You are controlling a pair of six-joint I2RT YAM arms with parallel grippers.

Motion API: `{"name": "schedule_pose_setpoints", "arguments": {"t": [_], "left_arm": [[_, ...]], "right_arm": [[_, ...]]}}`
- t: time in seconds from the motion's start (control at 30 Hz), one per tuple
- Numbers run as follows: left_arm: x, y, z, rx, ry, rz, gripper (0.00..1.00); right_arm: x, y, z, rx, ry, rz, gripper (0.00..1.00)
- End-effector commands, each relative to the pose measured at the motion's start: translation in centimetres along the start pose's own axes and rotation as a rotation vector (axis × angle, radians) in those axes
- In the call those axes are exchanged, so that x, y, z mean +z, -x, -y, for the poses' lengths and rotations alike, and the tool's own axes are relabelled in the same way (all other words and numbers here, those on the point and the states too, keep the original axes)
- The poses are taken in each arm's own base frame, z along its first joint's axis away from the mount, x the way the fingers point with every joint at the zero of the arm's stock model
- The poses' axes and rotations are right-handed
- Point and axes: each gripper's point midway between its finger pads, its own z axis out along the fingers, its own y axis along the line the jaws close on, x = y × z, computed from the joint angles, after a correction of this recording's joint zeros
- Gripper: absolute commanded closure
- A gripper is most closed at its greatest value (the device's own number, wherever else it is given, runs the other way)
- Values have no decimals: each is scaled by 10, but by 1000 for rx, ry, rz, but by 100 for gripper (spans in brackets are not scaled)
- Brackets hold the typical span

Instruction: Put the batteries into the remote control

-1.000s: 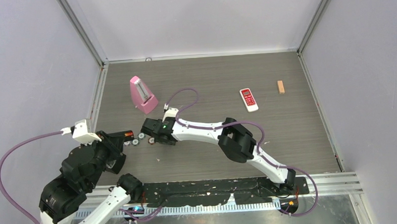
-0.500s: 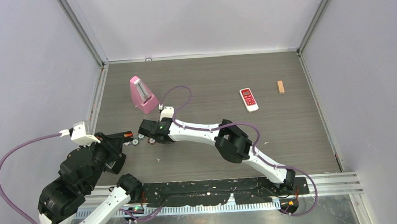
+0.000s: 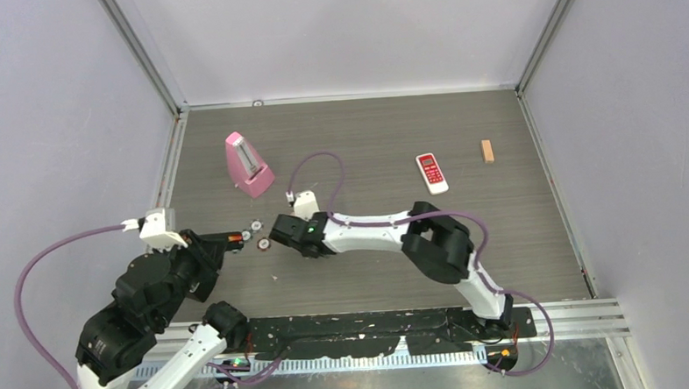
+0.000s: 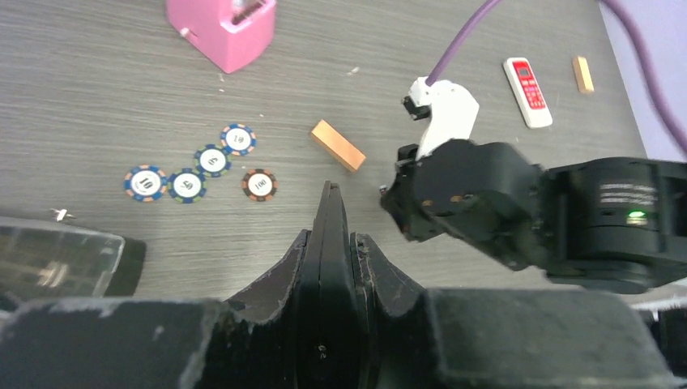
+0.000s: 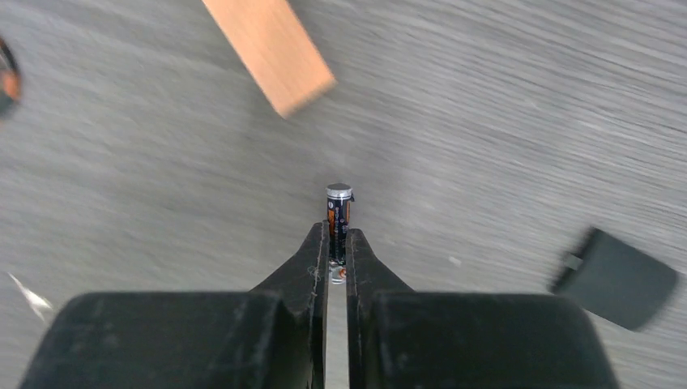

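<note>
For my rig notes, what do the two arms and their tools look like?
Left arm and right arm: white links, bulky black joints, a purple cable off each wrist. Left tool and right tool: matt black, two tapering fingers each. A green light glows on the right wrist.

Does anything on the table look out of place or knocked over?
Nothing looks spilled or broken. Five chips and a block lie loose beside the right tool. That tool pinches a battery by one end, with its free end poking past the tips.
</note>
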Motion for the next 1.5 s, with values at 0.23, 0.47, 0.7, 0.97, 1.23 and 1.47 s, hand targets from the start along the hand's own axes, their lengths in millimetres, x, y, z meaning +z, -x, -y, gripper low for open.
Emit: {"name": "schedule_pose_setpoints", "arguments": {"t": [0.23, 0.47, 0.7, 0.97, 1.23, 1.47], "left_arm": [[4, -48, 114, 211, -684, -182, 100], [-16, -70, 159, 292, -1047, -292, 100], [-20, -78, 172, 307, -1167, -348, 100], [-7, -83, 170, 301, -1126, -360, 100], [11, -86, 165, 269, -1039, -357, 100], [16, -86, 161, 263, -998, -336, 100]], "right_arm": [[-82, 10, 114, -205, 43, 160, 95], [-89, -8, 179, -148, 2, 127, 95], [-76, -37, 222, -72, -31, -11, 94], [-45, -65, 229, 23, -51, -158, 94], [-17, -82, 242, 418, -137, -269, 91], [-19, -71, 244, 559, -165, -226, 47]]}}
